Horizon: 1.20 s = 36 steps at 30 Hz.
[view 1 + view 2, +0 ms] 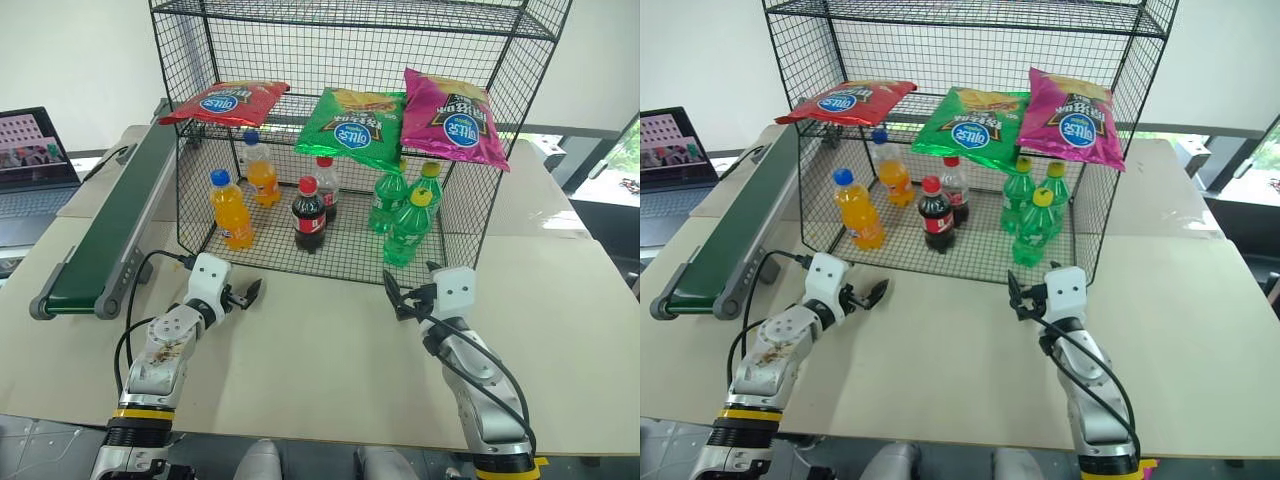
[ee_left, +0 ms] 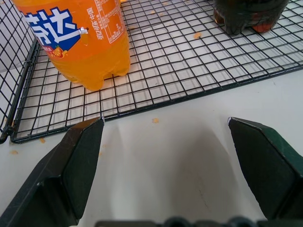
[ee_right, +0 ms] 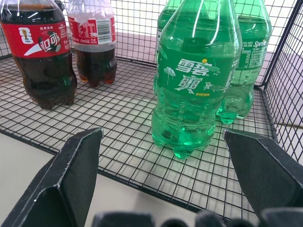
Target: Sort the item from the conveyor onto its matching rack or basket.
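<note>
The crinkly green snack bag point(image 1: 355, 126) lies on the slanted middle tier of the black wire rack point(image 1: 200, 150), between a red bag point(image 1: 226, 102) and a magenta bag point(image 1: 452, 117). The smooth dark green conveyor point(image 1: 110, 235) looks bare. The left gripper point(image 1: 243, 296) and right gripper point(image 1: 398, 299) hover over the table point(image 1: 320, 350), jaws spread wide, empty.

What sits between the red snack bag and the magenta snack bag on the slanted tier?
The shiny green crinkly snack bag, between the red bag and magenta bag, seen in both eye views.
</note>
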{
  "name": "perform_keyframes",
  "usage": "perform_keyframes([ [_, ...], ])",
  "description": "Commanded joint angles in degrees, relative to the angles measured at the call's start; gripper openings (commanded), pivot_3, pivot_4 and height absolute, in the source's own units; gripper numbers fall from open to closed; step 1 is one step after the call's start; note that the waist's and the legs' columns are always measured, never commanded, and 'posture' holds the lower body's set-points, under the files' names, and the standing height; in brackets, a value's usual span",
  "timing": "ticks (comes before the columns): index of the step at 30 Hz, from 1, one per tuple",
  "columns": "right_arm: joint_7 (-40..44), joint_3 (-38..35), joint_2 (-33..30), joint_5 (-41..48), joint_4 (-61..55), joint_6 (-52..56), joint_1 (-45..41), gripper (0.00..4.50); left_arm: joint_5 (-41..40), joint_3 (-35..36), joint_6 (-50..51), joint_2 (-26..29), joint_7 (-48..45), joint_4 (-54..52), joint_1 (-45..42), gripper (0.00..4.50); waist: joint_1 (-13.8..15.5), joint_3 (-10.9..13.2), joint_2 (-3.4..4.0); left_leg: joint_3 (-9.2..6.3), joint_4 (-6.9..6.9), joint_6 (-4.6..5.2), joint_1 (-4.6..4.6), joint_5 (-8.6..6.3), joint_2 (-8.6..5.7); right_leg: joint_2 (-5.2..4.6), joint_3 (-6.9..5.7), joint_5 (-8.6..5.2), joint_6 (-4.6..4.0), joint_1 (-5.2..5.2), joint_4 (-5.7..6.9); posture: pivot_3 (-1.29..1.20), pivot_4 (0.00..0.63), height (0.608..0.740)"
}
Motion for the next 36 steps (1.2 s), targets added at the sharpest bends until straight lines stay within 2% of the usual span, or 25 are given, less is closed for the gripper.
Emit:
perform_keyframes([
  [1, -0.06, -0.46, -0.27, 0.11, -3.71, -1.05, 0.36, 4.5, -1.18, 1.9, -0.23, 0.02, 0.15, -0.93, -1.25, 4.46, 0.0, 0.0, 0.0, 0.0, 0.0, 0.0, 0.0, 0.0, 0.0, 0.0, 0.0, 0.0, 0.0, 0.0, 0.0, 0.0, 0.15, 0.74],
  [6, -0.53, -0.37, -0.37, -0.4, -5.32, -0.2, 1.55, 4.5, 0.93, 1.99, -4.21, 1.57, 0.14, -2.52, 2.46, 4.46, -0.22, 0.0, 0.0, 0.0, -0.01, 0.01, 0.0, 0.0, 0.0, 0.0, 0.01, 0.0, 0.0, 0.0, -0.01, 0.0, 0.15, 0.74],
  [12, -0.38, 0.64, -0.36, -0.74, -6.68, 0.99, 1.78, 4.5, -3.46, 4.85, -1.82, 0.57, -0.12, -4.87, 4.99, 4.46, -0.19, 0.0, 0.0, 0.0, -0.01, 0.01, 0.0, 0.0, 0.01, 0.0, 0.0, 0.0, 0.0, 0.0, 0.0, 0.0, 0.15, 0.74],
  [20, -0.3, 1.83, -0.55, -1.04, -9.88, 2.19, 3.41, 4.5, -4.77, 5.71, -1.45, 1.17, -1.21, -4.45, 4.32, 4.46, -0.22, 0.0, 0.0, 0.0, -0.01, 0.01, 0.0, -0.01, 0.0, -0.01, 0.0, 0.0, 0.0, 0.0, -0.01, 0.0, 0.15, 0.74],
  [36, -0.45, 2.44, -0.01, -1.45, -9.2, 2.49, 2.73, 4.5, -5.43, 5.53, -1.07, 0.96, -1.7, -3.84, 2.6, 4.46, -0.25, 0.0, 0.0, 0.0, 0.01, 0.01, 0.0, -0.01, 0.0, -0.01, 0.0, 0.0, 0.0, 0.0, 0.0, 0.0, 0.15, 0.74],
])
